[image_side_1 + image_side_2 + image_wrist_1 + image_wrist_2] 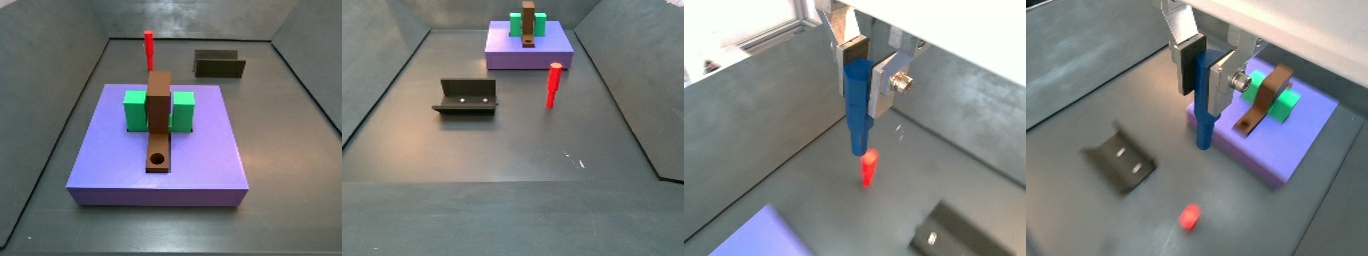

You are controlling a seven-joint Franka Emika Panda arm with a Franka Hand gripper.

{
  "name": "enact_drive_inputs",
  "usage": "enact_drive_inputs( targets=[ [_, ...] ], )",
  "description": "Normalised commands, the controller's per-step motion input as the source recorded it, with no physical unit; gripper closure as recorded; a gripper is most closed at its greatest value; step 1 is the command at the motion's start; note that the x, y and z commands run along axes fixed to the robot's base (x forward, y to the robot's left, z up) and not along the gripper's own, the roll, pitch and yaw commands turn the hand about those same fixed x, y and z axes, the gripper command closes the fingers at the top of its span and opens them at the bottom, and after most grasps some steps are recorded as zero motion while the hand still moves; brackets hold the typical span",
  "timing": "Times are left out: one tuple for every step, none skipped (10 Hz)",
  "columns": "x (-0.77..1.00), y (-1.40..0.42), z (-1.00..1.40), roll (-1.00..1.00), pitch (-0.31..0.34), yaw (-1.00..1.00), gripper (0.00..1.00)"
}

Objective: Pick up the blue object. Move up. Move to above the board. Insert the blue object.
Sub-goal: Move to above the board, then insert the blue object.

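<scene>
In both wrist views my gripper (866, 82) (1208, 76) is shut on the blue object (858, 108) (1204, 102), a slim dark-blue peg hanging straight down between the fingers, lifted off the floor. The board (1265, 98) (159, 120) (529, 27), a brown plank with a round hole (159, 159) near one end, sits between two green blocks (135, 110) (183, 110) on the purple slab (1280, 150) (120, 170). In a wrist view the peg's tip lines up with the slab's edge, beside the board. Neither side view shows the gripper or the peg.
A red stick (148, 48) (553, 85) stands upright on the grey floor and shows below the peg in both wrist views (869, 168) (1189, 217). The fixture (1120, 160) (219, 64) (466, 98) stands on the floor. Grey walls (60, 80) surround the bin.
</scene>
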Motion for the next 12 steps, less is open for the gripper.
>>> enact_drive_inputs(
  targets=[
    [0.13,-1.40,0.19,0.01,0.078,0.03,1.00],
    [0.14,-1.40,0.19,-0.02,0.086,0.01,1.00],
    [0.17,-1.40,0.19,0.01,0.112,0.01,1.00],
    [0.21,-1.40,0.20,0.00,0.146,0.01,1.00],
    [0.24,-1.40,0.21,0.02,0.162,0.01,1.00],
    [0.16,-0.68,0.11,0.02,0.167,0.01,1.00],
    [0.10,-0.22,0.04,0.02,0.143,0.01,1.00],
    [0.00,0.00,-0.03,0.01,0.000,0.00,1.00],
    [-0.06,-0.05,-0.25,0.00,-0.091,0.00,1.00],
    [-0.14,-0.89,-0.23,-0.07,-0.164,0.00,1.00],
    [0.01,-0.91,-0.40,-0.20,0.000,0.00,1.00],
    [0.07,-1.00,-0.57,-0.03,0.000,0.00,1.00]
  ],
)
